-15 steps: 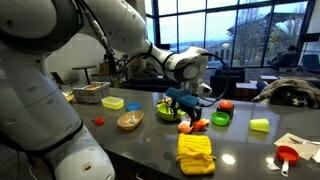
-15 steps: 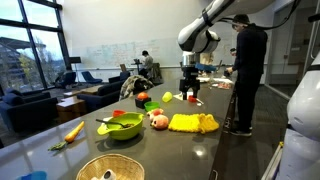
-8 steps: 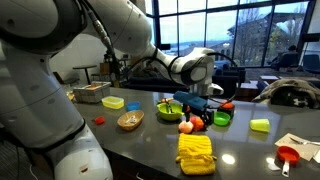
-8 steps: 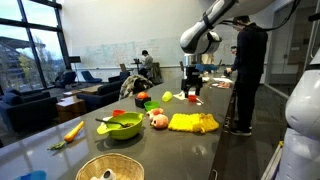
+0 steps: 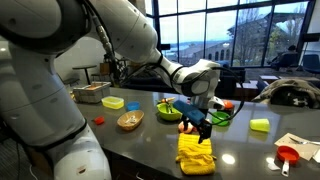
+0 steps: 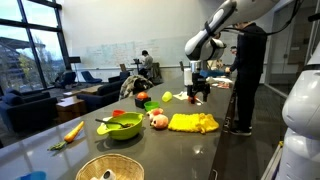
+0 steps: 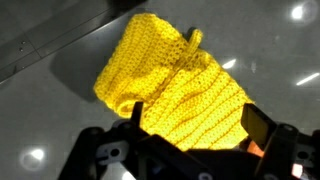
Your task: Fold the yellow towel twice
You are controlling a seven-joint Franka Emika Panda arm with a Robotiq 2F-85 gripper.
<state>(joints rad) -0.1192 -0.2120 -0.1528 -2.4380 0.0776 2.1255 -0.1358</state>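
Note:
The yellow towel lies bunched in a rough rectangle on the dark table near its front edge. It also shows in an exterior view and fills the wrist view, ribbed, with one corner flipped up. My gripper hangs just above the towel's far end, also seen in an exterior view. In the wrist view the gripper has its jaws wide apart over the towel and holds nothing.
A green bowl, a wicker bowl, a flat yellow container, a yellow-green cup, an orange fruit and a red item sit around. A person stands beside the table.
My gripper has moved a short way across and down, so it now sits over the yellow towel. The towel has not moved.

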